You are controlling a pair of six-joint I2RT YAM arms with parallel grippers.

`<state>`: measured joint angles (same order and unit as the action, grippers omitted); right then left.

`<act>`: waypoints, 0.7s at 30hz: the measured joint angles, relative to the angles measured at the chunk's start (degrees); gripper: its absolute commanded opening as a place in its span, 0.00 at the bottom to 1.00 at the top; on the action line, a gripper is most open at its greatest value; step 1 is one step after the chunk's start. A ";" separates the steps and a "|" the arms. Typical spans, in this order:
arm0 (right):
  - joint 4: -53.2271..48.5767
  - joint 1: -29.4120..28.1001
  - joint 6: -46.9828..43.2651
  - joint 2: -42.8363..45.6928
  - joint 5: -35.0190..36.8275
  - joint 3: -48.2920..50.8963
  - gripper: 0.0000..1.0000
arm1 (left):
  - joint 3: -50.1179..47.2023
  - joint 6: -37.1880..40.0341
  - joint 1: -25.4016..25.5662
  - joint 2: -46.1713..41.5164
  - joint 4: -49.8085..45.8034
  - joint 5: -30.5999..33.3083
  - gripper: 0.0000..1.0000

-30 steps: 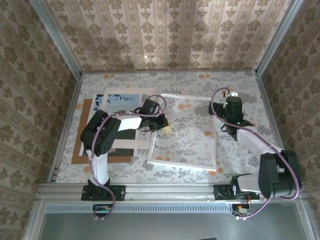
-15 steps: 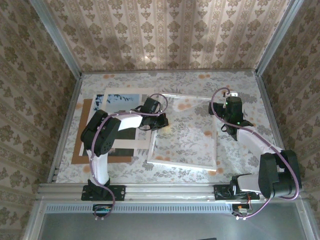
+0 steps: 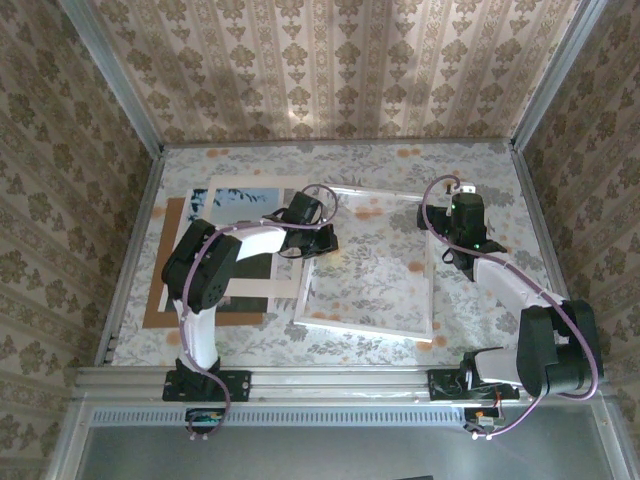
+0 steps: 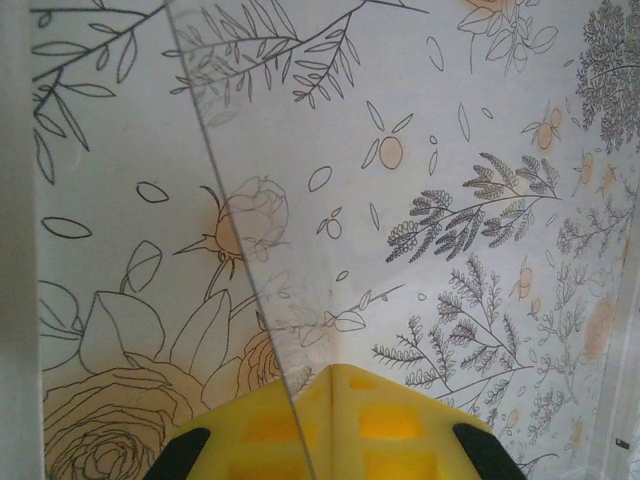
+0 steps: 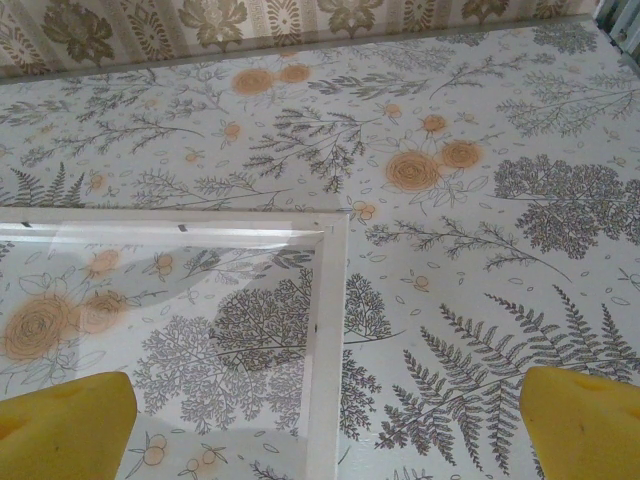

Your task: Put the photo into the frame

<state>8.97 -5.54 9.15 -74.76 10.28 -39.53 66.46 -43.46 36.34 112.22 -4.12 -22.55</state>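
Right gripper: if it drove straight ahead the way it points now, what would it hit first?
Probably the frame, whose white side rail lies between the open fingers of the right gripper; depth is unclear, so possibly the floral table beside it.

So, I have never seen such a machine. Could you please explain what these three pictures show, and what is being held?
These are two robot arms bolted at the near edge of a table with a flowered cover. One picture comes from a camera above. The other two come from a camera on each wrist, which sees its own yellow fingers. On the table lies a thin white frame. To its left, a landscape photo, a wide white mat and a brown board lie together. The left gripper is shut, with the edge of a clear pane between its fingers, so it seems to pinch it. The right gripper is open near the frame's corner, holding nothing.
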 measured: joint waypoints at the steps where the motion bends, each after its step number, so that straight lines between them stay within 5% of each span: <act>1: 0.00 0.00 0.00 0.00 0.00 0.00 1.00 | 0.15 0.15 0.00 0.00 -0.22 0.09 0.00; 21: 0.00 0.00 -0.02 0.00 0.00 0.00 1.00 | 0.48 3.23 -0.70 0.46 -1.14 -0.66 0.00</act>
<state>8.97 -5.54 9.13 -74.76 10.28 -39.53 66.94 -40.23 35.64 112.68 -5.26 -23.20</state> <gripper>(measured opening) 0.999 0.068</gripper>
